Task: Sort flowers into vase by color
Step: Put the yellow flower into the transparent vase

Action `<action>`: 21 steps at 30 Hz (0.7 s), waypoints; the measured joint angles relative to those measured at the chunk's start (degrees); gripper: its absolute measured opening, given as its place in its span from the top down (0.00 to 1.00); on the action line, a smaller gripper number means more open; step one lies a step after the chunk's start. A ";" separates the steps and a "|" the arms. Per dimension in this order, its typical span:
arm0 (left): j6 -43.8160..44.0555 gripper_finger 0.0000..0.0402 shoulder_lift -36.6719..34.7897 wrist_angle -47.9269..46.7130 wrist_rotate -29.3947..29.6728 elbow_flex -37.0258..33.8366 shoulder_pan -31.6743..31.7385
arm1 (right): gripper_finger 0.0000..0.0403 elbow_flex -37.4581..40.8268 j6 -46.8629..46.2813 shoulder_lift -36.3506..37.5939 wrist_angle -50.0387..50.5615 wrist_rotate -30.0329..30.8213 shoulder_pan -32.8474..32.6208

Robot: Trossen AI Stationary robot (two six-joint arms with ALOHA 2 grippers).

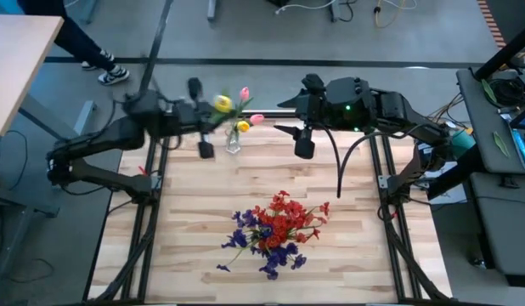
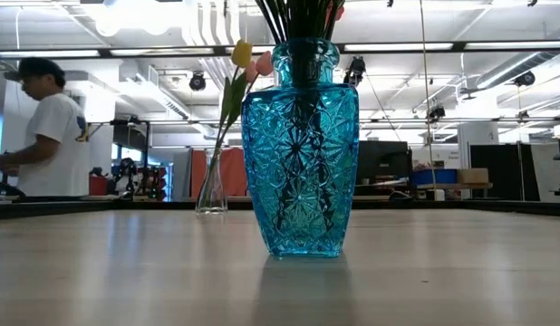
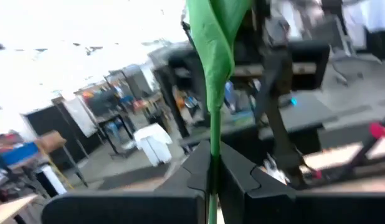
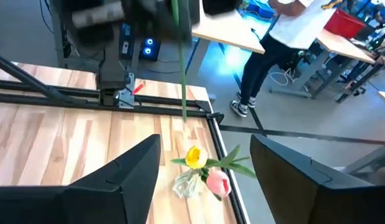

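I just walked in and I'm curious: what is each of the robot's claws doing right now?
Left gripper: closed on a green flower stem, near the small clear vase.
Right gripper: open, empty, to the right of that vase.

Probably a robotics lab: open ceiling ducts [image 2: 217, 23], workbenches [image 2: 443, 186], loose floor cables [image 1: 330, 10].

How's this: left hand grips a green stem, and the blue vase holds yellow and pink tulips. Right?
Not quite. The left hand does grip a green stem, but the blue vase holds red and purple flowers, as the high view shows.
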State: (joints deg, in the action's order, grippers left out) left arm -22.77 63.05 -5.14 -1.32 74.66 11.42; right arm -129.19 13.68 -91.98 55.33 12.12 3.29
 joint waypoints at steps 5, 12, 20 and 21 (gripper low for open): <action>3.04 1.00 -7.81 6.98 0.46 -9.94 2.59 | 0.38 0.00 -0.55 0.12 1.93 -0.10 0.00; 8.36 1.00 -14.10 18.67 2.29 -25.29 9.53 | 0.39 0.13 -0.96 0.04 1.75 -0.13 0.00; 16.17 1.00 -13.72 37.35 1.22 -38.08 18.75 | 0.39 0.45 -1.86 0.01 1.64 -0.35 0.00; 17.22 1.00 -12.98 38.92 0.40 -39.28 19.66 | 0.39 0.55 -1.90 0.00 1.66 -0.37 0.00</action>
State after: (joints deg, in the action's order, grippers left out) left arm -5.55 50.07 33.78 -0.92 35.38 31.08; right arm -128.63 11.78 -91.98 56.98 11.76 3.29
